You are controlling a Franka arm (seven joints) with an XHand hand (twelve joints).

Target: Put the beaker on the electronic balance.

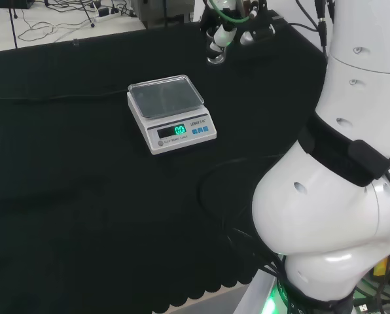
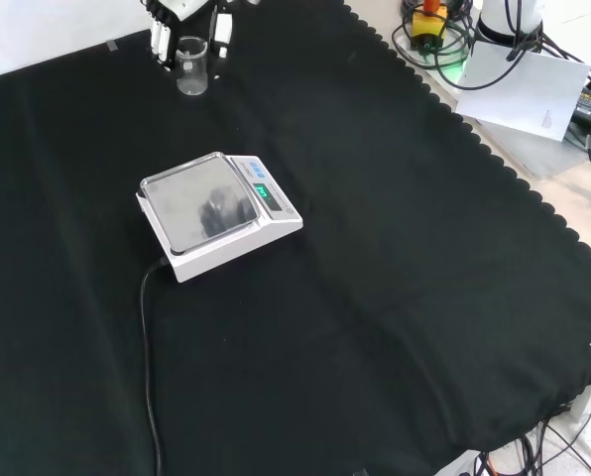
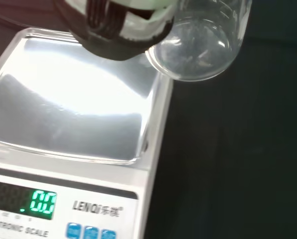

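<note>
Holding the beaker (image 2: 190,67) between its curled fingers, the hand (image 2: 219,35) hangs off past the far side of the electronic balance (image 2: 219,212) in the front view, so the glass isn't over the pan yet. I'd say carry it level until it's above the middle of the steel pan (image 3: 74,102), then lower it straight and only let go once the base sits flat. The beaker looks empty, and the pan is bare too.
</note>
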